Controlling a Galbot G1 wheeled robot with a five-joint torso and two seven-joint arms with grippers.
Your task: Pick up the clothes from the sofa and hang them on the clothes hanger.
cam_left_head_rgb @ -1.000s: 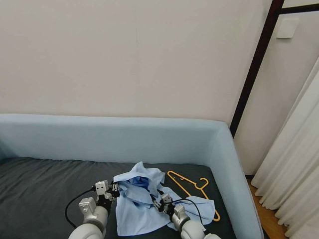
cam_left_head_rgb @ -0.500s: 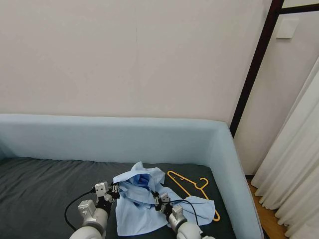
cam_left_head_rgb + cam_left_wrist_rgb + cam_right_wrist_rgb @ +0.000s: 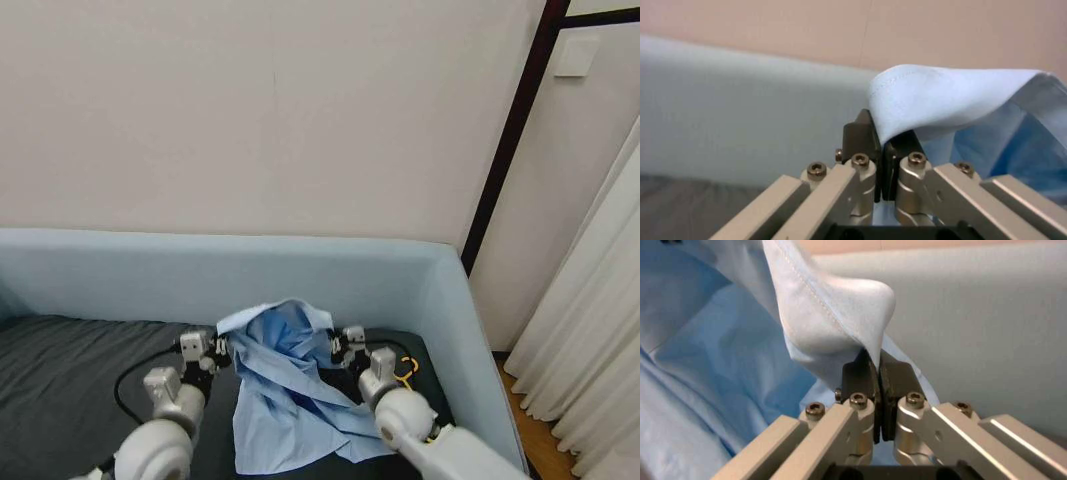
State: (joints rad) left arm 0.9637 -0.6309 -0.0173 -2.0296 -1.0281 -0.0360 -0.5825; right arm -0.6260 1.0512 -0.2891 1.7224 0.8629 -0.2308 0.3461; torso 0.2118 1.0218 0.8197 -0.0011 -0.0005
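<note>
A light blue shirt [image 3: 285,385] hangs between my two grippers above the dark sofa seat [image 3: 60,380], its lower part still trailing on the cushion. My left gripper [image 3: 218,346] is shut on the shirt's collar edge [image 3: 920,107]. My right gripper [image 3: 336,347] is shut on the other side of the shirt [image 3: 833,325]. An orange hanger [image 3: 407,371] lies on the seat behind my right arm, mostly hidden by it.
The sofa's pale blue backrest [image 3: 150,275] runs behind the shirt and its armrest [image 3: 465,350] rises on the right. A dark door frame [image 3: 510,130] and white curtain [image 3: 600,340] stand to the right beyond the sofa.
Both grippers have risen and moved toward the backrest, lifting the shirt's upper part off the seat. My right arm now covers most of the hanger.
</note>
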